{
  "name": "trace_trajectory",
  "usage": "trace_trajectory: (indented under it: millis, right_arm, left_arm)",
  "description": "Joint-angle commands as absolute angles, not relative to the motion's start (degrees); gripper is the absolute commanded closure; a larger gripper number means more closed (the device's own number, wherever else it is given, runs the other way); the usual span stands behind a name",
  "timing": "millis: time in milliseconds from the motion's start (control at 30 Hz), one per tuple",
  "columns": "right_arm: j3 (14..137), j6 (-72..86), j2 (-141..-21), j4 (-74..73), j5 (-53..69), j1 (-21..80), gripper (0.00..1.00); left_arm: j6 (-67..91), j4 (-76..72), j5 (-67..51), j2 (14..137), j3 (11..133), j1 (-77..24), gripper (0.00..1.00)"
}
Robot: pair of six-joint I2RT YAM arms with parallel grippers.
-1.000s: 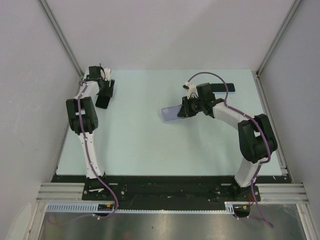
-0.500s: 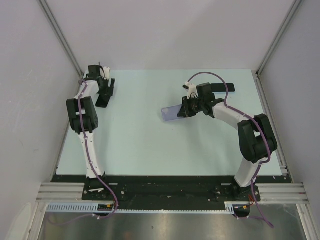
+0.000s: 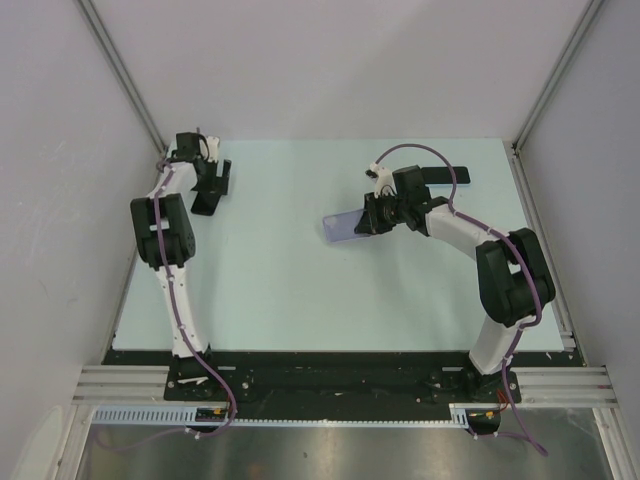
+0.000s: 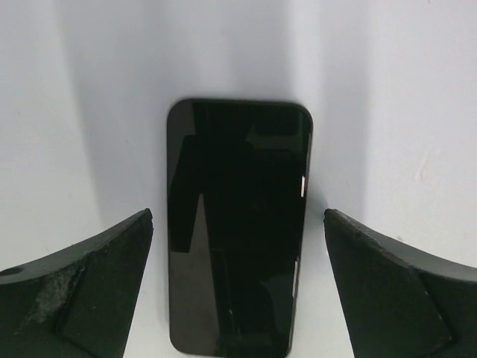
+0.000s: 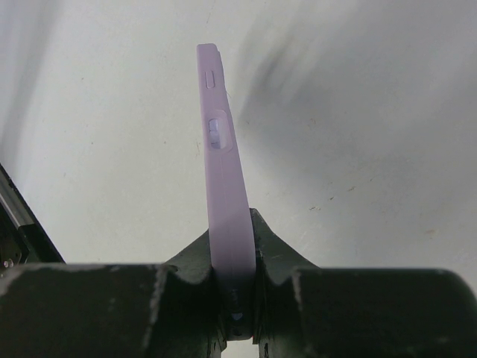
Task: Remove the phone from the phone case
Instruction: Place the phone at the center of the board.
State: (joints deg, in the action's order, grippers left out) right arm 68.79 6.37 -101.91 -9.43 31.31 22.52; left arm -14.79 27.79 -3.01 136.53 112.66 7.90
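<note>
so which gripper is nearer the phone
Left. The left gripper hangs open right over the phone, a finger on each side. The right gripper is far off to its right, shut on the case.

Free pale blue-green tabletop (image 3: 270,290) spans the centre and near half. At the far left corner, a flat black slab phone (image 4: 237,224) lies between the spread fingers of the left gripper (image 4: 237,218), with bare gaps either side; the grey side wall (image 3: 60,150) seems close. Right of centre, the right gripper (image 3: 368,222), clamping an on-edge lilac phone case (image 3: 343,226), blocks passage.
</note>
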Motion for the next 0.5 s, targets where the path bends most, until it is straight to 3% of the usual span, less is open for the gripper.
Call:
trace_trajectory:
  millis: [0,467]
  right_arm:
    - [70.58,5.89,-98.53,-8.17,31.82,22.59,1.00]
    - [70.58,6.15,-97.73,-8.61,32.34,22.24,1.00]
  left_arm:
    - [-12.74,31.29,-5.18,130.53,108.90,8.26,0.00]
    - [-12.30,33.66,-6.68,129.55,104.94,8.35,0.00]
